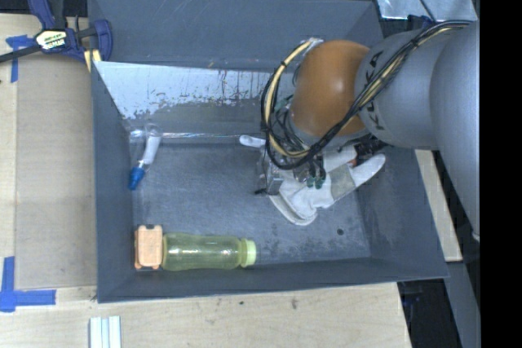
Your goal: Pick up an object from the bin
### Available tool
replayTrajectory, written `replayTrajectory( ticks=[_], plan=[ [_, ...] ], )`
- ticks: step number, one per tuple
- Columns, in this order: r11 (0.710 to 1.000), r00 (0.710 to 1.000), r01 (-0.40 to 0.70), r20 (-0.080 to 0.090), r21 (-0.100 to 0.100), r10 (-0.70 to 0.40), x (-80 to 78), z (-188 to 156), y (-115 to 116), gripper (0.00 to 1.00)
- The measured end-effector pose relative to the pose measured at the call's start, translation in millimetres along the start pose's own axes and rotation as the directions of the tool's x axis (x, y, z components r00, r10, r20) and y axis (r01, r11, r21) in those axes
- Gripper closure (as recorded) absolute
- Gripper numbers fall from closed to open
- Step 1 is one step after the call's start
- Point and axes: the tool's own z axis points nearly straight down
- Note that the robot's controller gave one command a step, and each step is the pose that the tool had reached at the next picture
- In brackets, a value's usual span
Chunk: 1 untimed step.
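Reaching arm: enters from the view's right; its orange cover [326, 90] sits over the middle of the bin [114, 200].
Gripper [273, 175]: near centre, at the left edge of a white cloth [314, 196]; you cannot tell whether it is released or clenched.
Cloth: crumpled, right of centre, partly under the wrist.
Bottle [204, 251]: yellowish, lying along the near wall, yellow-green cap rightward.
Tube [143, 160]: white, blue tip, left side, well apart.

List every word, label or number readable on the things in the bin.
None can be read. The clear yellow-green plastic bottle with a yellow-green cap shows no label; the white tube with a blue tip and the white crumpled thing under the arm bear no legible marks.
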Motion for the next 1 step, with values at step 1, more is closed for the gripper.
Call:
replayTrajectory(
  ticks=[1],
  plan=[
    [1.000, 1.000, 0.029, 0.008, 0.000, -0.029, -27.3, -182.4, -47.2, 1.00]
  ],
)
